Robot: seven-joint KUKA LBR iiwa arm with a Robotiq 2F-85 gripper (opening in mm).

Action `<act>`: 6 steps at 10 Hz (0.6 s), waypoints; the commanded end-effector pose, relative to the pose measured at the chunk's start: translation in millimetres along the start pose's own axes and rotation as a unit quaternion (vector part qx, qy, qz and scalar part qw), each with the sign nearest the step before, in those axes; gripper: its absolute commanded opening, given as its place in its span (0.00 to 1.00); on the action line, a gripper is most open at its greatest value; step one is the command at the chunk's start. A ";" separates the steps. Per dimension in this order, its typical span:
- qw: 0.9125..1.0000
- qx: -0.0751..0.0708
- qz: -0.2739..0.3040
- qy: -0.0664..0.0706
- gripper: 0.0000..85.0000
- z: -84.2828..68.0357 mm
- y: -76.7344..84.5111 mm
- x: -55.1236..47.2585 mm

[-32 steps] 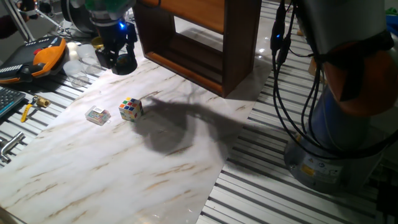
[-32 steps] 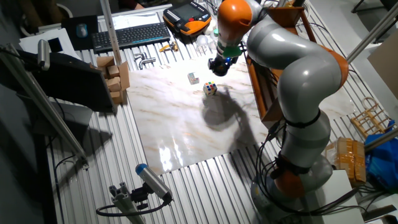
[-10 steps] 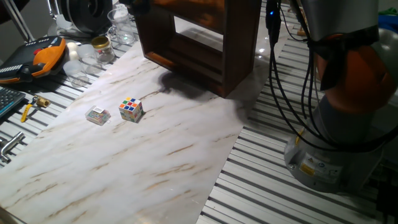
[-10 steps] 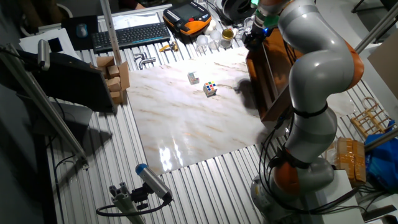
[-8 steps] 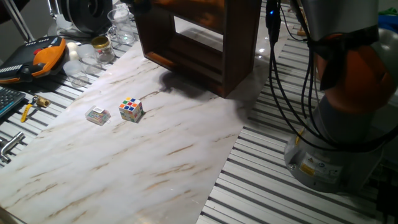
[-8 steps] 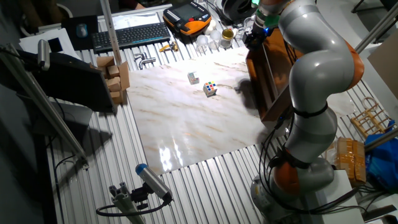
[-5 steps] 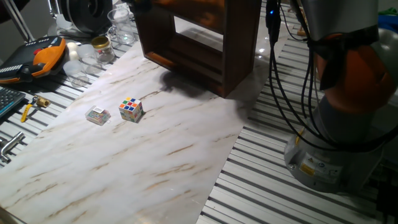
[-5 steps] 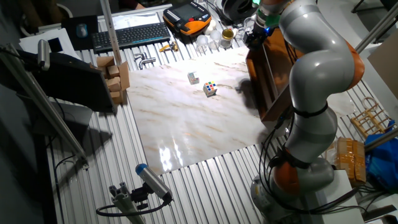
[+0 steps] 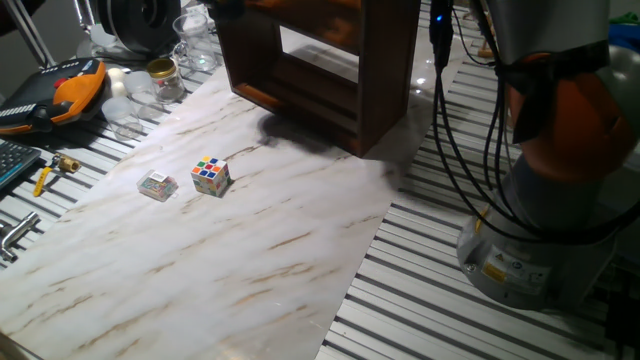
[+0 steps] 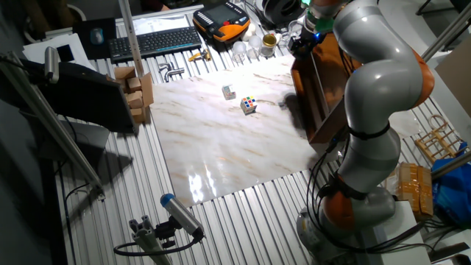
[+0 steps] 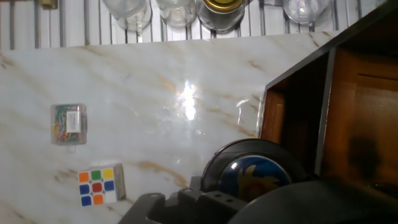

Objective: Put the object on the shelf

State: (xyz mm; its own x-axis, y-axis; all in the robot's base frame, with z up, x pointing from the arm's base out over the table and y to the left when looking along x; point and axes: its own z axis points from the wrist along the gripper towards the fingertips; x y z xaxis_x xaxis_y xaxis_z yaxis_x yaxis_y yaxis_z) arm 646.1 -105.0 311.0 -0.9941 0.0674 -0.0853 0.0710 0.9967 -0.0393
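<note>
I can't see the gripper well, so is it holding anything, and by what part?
The gripper holds the disc; its emblem faces the hand camera, but the contact points are hidden.

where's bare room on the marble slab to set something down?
Free: the marble slab from the Rubik's cube and small clear box to its near edge; also the strip between those two and the jars. Crowded: the jar row and tools along the far edge, and the corner by the shelf, where the gripper holds the disc.
</note>
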 end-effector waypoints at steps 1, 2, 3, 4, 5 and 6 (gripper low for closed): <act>1.000 0.004 0.011 0.002 0.00 0.1 0.3 0.0; 1.000 0.012 0.014 0.003 0.00 0.1 0.3 0.0; 1.000 0.015 0.015 0.006 0.00 0.1 0.3 0.0; 1.000 0.013 0.007 0.009 0.00 0.1 0.3 0.0; 1.000 0.008 0.000 0.009 0.00 0.1 0.3 0.0; 1.000 0.000 -0.006 0.010 0.00 0.1 0.3 0.0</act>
State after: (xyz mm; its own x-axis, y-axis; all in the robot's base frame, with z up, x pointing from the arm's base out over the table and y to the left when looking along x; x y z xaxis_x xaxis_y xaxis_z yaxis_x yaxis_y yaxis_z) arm 646.0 -105.2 310.9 -0.9967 0.0489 -0.0653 0.0520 0.9976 -0.0464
